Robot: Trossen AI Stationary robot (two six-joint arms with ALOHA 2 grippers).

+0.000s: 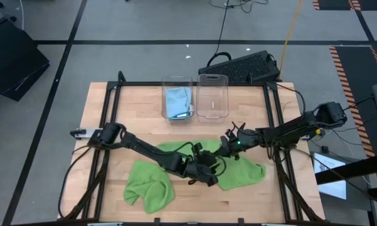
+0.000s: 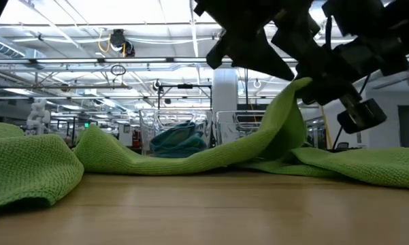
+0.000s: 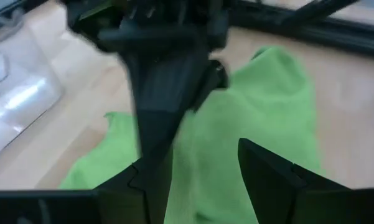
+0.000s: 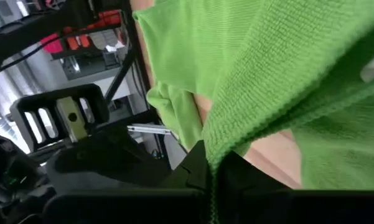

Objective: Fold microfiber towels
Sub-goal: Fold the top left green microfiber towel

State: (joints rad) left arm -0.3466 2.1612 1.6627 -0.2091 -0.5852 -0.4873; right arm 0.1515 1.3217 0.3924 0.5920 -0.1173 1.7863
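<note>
Lifting green towel (image 1: pixel 238 172) edge in right gripper (image 4: pixel 211 171), jaws clamped on hem. Left gripper (image 3: pixel 202 180): jaws open, empty; pin fabric before folding over.

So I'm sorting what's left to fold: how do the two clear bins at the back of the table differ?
The left clear bin holds a crumpled light blue towel; the right clear bin shows no cloth inside. In the low view, the blue towel fills the left one, while the right shows only bare walls. Both are clear, similar in size, and stand side by side.
</note>
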